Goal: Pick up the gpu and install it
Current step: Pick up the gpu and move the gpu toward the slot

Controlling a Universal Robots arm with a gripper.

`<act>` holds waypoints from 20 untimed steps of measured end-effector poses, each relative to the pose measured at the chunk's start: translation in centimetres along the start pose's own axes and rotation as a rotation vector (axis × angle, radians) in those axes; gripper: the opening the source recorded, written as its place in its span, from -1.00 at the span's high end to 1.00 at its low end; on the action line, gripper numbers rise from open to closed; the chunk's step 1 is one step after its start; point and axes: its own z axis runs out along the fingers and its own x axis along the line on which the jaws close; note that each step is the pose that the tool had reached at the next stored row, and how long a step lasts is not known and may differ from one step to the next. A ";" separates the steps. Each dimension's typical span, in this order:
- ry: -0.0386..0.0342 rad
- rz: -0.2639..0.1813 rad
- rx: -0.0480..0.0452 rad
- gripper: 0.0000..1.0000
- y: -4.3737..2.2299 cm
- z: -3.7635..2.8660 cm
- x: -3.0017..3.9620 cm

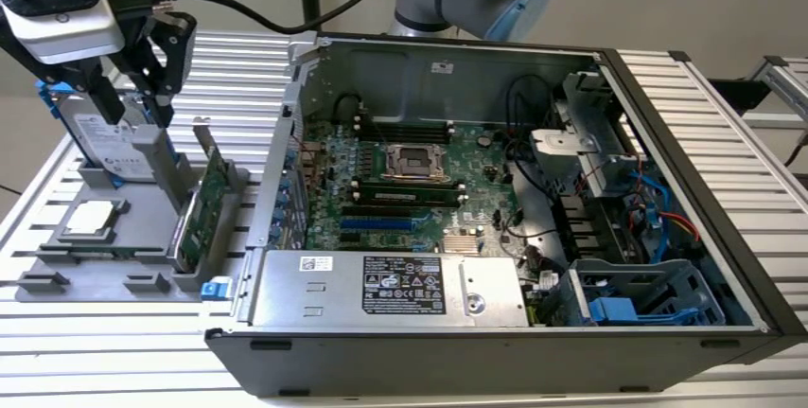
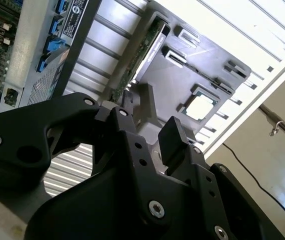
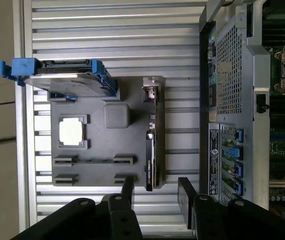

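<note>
Claw (image 1: 142, 110) spread wide, black, angular, empty, hanging over matte grey tray (image 3: 102, 145), apart from gpu (image 3: 151, 150). Gpu upright on edge in tray slot: flat green board, silver end bracket, on side nearest perforated metal case (image 3: 227, 75). Alongside on tray: silver drive (image 3: 65, 82) in blue frame, upright; square silver chip (image 3: 71, 132), flat.

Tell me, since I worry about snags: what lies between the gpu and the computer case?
Just the gray holder's edge and a bare strip of slatted table separate gpu and computer case, in the first wrist view.
</note>
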 end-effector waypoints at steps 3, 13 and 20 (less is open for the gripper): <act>0.0001 0.000 0.0002 -1.00 -0.01 0.11 0.00; -0.0064 -0.004 0.0020 -1.00 -0.04 0.79 -0.02; -0.0115 -0.008 0.0041 -1.00 -0.06 1.21 -0.03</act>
